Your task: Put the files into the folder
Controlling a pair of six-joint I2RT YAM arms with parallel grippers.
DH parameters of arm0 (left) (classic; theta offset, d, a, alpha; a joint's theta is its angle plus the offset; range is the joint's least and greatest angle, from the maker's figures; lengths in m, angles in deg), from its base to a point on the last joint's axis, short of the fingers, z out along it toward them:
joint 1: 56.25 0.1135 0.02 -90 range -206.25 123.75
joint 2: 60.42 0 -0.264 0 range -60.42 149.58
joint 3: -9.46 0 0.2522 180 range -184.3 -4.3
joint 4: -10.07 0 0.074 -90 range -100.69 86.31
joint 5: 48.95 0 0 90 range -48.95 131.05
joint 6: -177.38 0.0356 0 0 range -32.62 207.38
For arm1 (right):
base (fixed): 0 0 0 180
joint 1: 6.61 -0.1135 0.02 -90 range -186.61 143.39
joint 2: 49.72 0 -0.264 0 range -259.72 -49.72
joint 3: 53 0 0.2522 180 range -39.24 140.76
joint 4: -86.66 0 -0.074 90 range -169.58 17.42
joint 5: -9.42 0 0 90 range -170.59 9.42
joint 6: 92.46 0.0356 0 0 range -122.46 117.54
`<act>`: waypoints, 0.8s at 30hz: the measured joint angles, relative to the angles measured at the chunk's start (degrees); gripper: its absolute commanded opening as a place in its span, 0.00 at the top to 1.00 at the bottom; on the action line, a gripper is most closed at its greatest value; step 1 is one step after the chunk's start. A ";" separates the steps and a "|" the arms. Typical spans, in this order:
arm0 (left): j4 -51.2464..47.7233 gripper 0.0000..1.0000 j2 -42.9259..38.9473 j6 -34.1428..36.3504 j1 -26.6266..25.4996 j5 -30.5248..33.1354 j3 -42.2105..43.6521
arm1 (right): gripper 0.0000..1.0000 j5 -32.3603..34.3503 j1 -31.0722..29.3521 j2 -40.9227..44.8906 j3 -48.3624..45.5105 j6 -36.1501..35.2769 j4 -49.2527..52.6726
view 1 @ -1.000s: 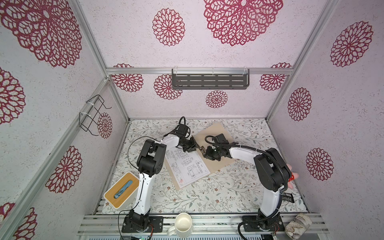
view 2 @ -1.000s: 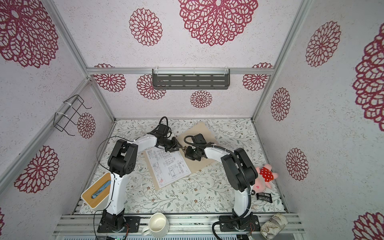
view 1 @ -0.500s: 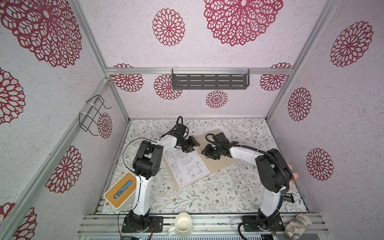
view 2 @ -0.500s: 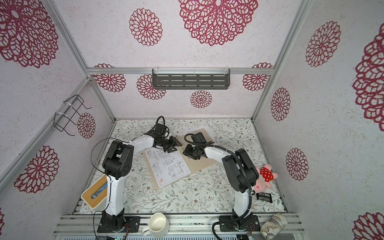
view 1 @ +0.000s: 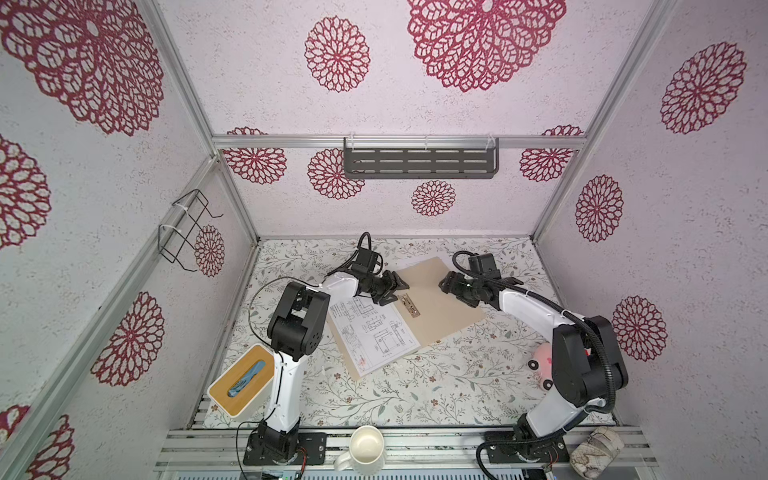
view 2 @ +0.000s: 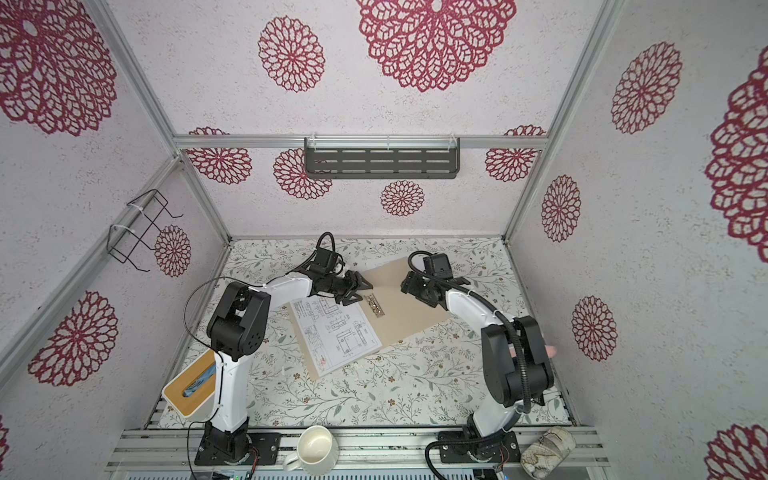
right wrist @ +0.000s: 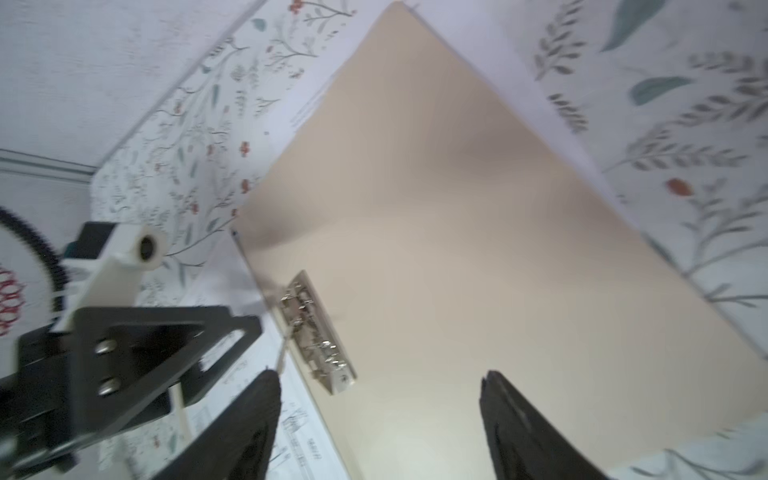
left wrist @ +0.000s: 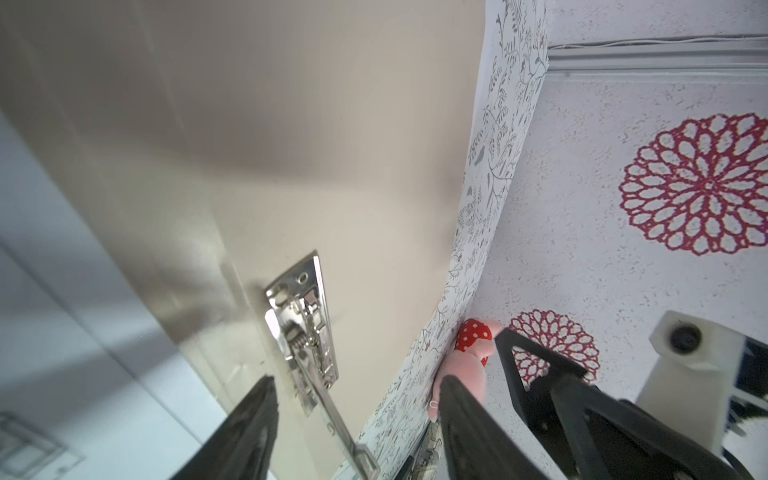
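The beige folder (view 1: 440, 309) (view 2: 411, 309) lies open and flat on the table, with its metal clip (view 1: 409, 305) (left wrist: 303, 328) (right wrist: 316, 332) near the spine. A white sheet with a line drawing (view 1: 374, 332) (view 2: 336, 332) rests on the folder's left half. Another white sheet's edge (right wrist: 316, 95) peeks out from under the folder's far side. My left gripper (view 1: 395, 286) (left wrist: 357, 380) is open just left of the clip, whose lever reaches between its fingers. My right gripper (view 1: 446, 286) (right wrist: 380, 374) hangs open over the bare right half, holding nothing.
A bamboo-topped tissue box (view 1: 245, 380) stands at the front left, a white mug (view 1: 365, 446) on the front rail, a patterned cup (view 1: 596, 449) at the front right. A pink plush toy (view 1: 544, 361) lies by the right arm. A shelf (view 1: 419, 162) hangs on the back wall.
Both grippers were close together at the clip. The right one has opened from shut and drawn back to the right; the left one has opened wider.
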 measured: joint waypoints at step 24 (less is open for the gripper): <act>7.80 0.15 -6.01 -11.28 -5.88 2.54 11.17 | 0.07 -2.16 14.32 -6.51 -5.55 -14.88 -2.34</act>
